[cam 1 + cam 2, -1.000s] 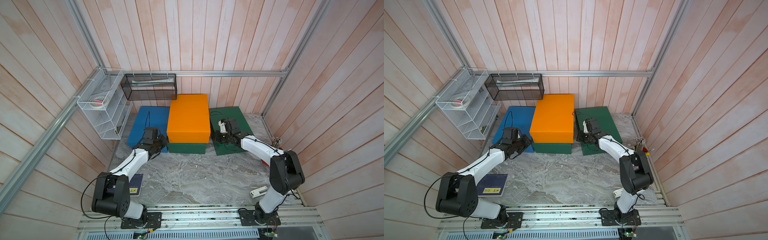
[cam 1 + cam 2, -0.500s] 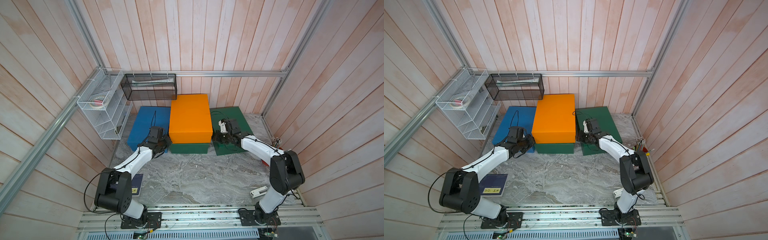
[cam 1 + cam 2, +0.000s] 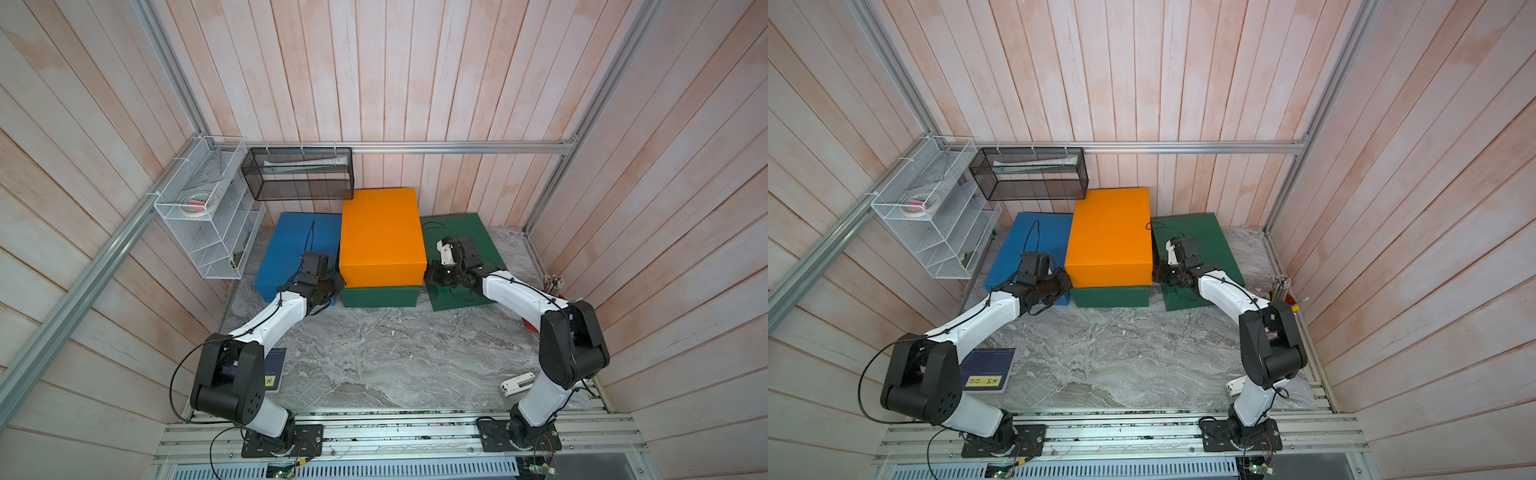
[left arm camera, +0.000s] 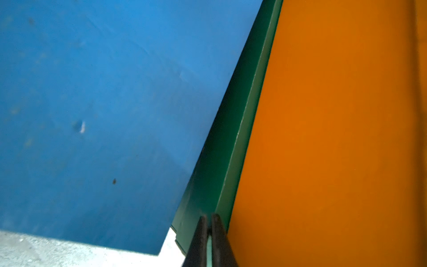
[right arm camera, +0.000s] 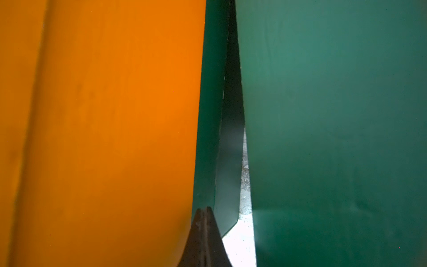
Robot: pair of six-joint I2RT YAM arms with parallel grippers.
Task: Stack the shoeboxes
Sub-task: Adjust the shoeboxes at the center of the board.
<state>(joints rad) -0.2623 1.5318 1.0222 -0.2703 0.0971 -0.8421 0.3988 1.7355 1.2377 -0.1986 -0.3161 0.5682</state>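
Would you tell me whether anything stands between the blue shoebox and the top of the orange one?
Nothing visible lies on the orange shoebox; its lid is bare. The shut left gripper sits between it and the blue shoebox, near the front.

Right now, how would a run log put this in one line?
stack: orange cardboard shoebox on dark green cardboard shoebox | unstacked: blue cardboard shoebox, second green shoebox | left gripper: shut | right gripper: shut
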